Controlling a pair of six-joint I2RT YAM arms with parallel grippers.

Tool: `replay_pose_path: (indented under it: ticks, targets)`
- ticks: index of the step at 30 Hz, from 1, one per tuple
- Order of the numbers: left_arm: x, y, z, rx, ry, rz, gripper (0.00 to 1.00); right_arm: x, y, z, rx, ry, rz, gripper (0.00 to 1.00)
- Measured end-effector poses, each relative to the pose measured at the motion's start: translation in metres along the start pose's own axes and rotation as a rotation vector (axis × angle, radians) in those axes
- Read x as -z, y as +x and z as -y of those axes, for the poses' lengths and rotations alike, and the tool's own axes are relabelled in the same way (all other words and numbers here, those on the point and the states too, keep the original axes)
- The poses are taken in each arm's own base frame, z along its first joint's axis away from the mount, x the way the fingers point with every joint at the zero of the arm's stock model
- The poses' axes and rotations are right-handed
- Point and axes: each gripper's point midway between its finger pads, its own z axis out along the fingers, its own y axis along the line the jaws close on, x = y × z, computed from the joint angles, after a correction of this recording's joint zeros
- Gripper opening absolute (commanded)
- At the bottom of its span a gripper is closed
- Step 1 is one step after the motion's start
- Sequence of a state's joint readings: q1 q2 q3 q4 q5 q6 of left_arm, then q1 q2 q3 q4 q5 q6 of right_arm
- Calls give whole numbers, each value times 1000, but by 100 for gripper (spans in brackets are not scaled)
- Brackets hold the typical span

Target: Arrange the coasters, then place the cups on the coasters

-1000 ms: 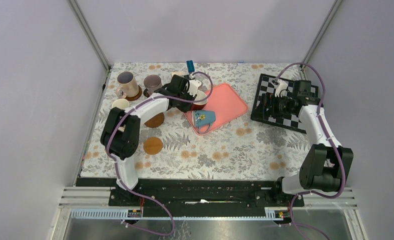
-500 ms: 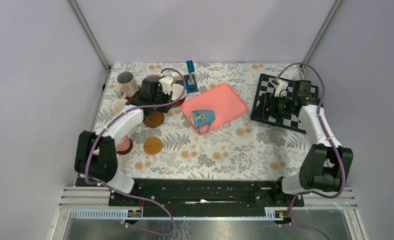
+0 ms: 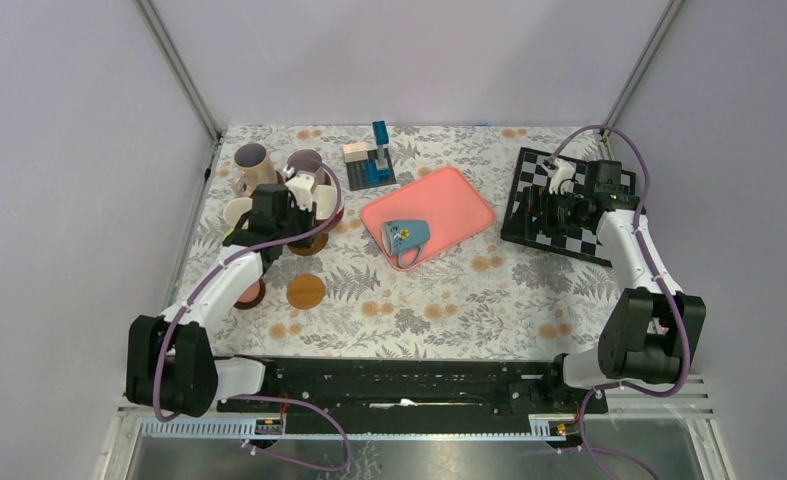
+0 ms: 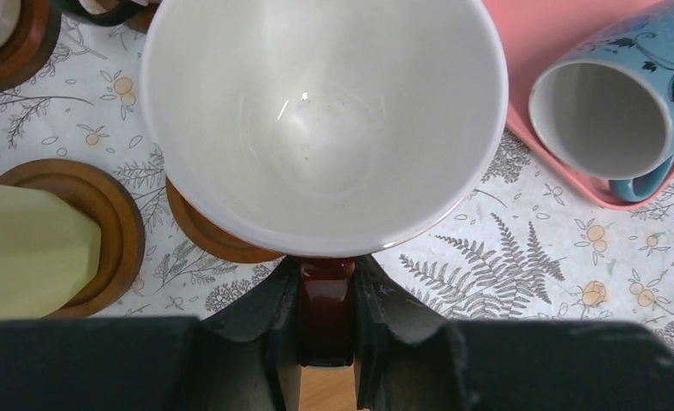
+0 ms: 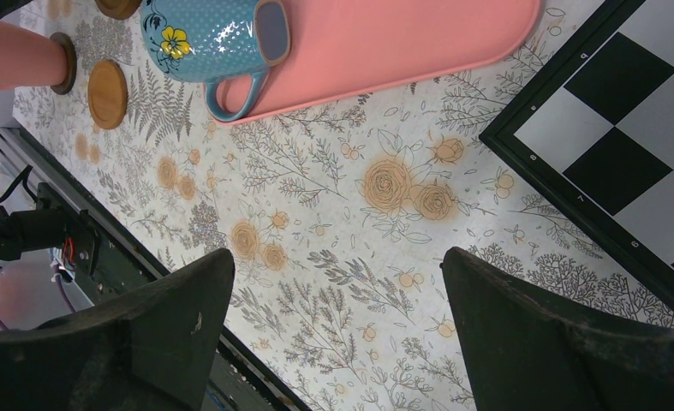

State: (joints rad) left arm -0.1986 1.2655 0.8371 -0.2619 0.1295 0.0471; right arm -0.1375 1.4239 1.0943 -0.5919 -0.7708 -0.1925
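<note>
My left gripper is shut on the dark red handle of the wide white cup, which hangs over an orange-brown coaster. Beside it a yellow cup stands on a dark ringed coaster. From above, the white cup is at the left rear, near the pale pink cup and the mauve cup. A salmon cup sits on a coaster, and one bare coaster lies alone. The light blue cup lies on its side. My right gripper is open over the cloth.
The pink tray under the blue cup is in the middle rear. A chessboard lies at the right, below my right wrist. A small stack of blue and tan blocks stands behind the tray. The walls are close on both sides.
My left arm has swung left from the tray's edge, carrying the white cup over the coasters at the left. The right arm has not moved.
</note>
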Motion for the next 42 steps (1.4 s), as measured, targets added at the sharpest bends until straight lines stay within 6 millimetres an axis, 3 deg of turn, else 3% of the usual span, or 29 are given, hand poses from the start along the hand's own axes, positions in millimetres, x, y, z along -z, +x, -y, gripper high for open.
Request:
replay_pose_path:
  ticks: [15, 23, 36, 42]
  targets:
    - [8, 28, -48, 6, -80, -54, 0, 0, 0, 0, 0, 0, 0, 98]
    - [3, 28, -48, -20, -31, -48, 0, 0, 0, 0, 0, 0, 0, 98]
    - [-12, 50, -52, -37, -8, -100, 0, 0, 1, 0, -1, -1, -1, 98]
    - [-15, 49, -51, -50, 4, -87, 3, 0, 1, 0, -1, -1, -2, 98]
